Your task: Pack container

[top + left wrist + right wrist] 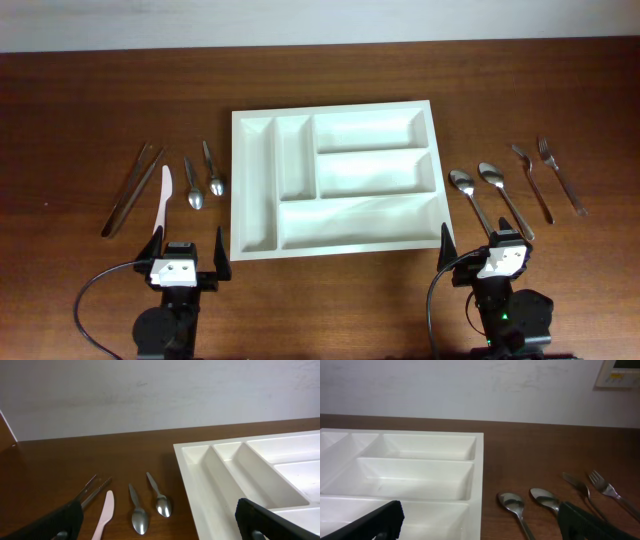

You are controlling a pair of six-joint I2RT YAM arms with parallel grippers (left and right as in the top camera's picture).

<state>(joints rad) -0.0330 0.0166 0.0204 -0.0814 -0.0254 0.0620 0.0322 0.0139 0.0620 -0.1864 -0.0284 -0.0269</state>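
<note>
Overhead — tray (365, 172) forward-right of left gripper (187, 242)

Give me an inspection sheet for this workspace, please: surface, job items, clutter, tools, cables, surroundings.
Surface: dark brown wooden table.
Job's things: white plastic cutlery tray, five compartments, all empty; left of it metal tongs, pale pink plastic knife, two small metal spoons; right of it two larger metal spoons, metal knife, metal fork.
Clutter: nothing seen.
Tools: left tool open, empty; right tool open, empty.
Cables: black cable looped beside each arm base.
Surroundings: pale wall; white wall panel, right wrist view.
</note>
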